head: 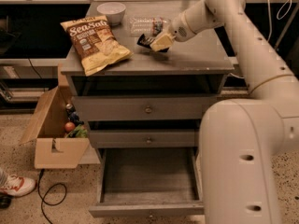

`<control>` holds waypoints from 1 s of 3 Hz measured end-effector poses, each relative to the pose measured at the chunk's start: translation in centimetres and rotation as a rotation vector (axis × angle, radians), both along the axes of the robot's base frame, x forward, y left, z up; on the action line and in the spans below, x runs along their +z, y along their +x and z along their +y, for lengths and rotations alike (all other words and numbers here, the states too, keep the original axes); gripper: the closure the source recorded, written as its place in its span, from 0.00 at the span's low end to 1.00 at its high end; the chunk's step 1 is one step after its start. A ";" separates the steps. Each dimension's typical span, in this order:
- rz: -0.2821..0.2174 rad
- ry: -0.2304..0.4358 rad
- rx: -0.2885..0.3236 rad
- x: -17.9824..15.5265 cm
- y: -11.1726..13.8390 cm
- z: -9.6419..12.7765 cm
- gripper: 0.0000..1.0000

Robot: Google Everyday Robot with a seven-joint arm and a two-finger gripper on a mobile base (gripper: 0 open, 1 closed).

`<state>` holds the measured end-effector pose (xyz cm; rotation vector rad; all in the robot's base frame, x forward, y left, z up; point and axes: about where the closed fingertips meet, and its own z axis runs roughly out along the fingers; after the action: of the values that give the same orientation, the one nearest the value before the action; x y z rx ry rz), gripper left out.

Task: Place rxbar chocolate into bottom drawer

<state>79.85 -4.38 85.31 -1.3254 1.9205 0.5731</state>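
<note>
The rxbar chocolate (144, 41), a small black bar, is on the grey cabinet top (196, 59), just right of the middle. My gripper (158, 43) is closed around its right end, and the bar's left end sticks out from the cream fingers (162, 42). The bar sits slightly above the top. The bottom drawer (140, 210) is pulled open below, and its plank floor is bare. The two drawers above it are shut.
A tan "Sea Salt" chip bag (96, 41) lies on the left of the top. A white bowl (111, 10) and a clear plastic bottle (145, 24) stand behind. A cardboard box (53, 136) with items, a shoe (16, 185) and a cable lie on the floor at left.
</note>
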 end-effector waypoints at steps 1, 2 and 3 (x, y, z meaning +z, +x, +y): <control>-0.066 0.084 -0.017 2.8 -1.1 -1.1 1.00; -0.133 0.141 -0.061 5.3 -3.0 -3.2 1.00; -0.169 0.180 -0.087 6.8 -6.0 -4.5 1.00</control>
<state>73.81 -8.91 92.09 -1.1340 1.7369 0.5577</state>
